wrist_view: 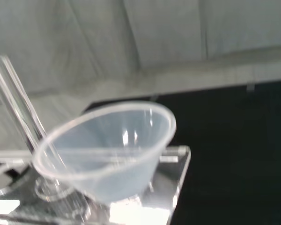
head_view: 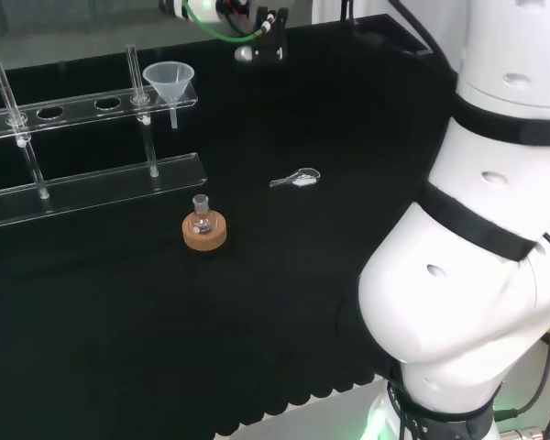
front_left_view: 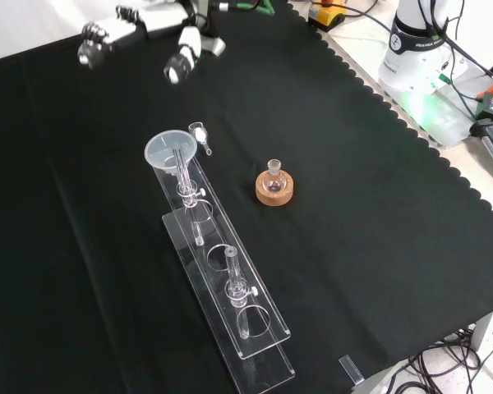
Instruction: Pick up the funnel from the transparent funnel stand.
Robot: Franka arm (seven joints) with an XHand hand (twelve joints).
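The hand [front_left_view: 140, 37] hangs in the air over the far edge of the bench in the front view, its fingers [front_left_view: 183, 61] stretched out and apart, holding nothing. The head view catches just a bit of it [head_view: 257, 37] at the top, above the cloth [head_view: 284, 302], well away from the funnel [head_view: 169, 82].

The funnel sits in the end hole of the clear stand [head_view: 101, 188], its spout hanging down through the upper shelf. In the front view the funnel [front_left_view: 171, 150] is at the stand's [front_left_view: 230, 328] end nearest the hand. The wrist view shows the funnel [wrist_view: 112, 154] close up, its wide cone resting on the corner of the shelf [wrist_view: 175, 164] beside an upright rod [wrist_view: 16, 101]; nothing can be seen inside the cone.

Toward the middle of the cloth a small glass flask [front_left_view: 274, 171] stands on a cork ring [front_left_view: 275, 190]; whether it holds anything cannot be told. A small clear scoop [head_view: 296, 179] lies beyond it in the head view; the front view places the scoop [front_left_view: 200, 135] just beside the funnel's rim.
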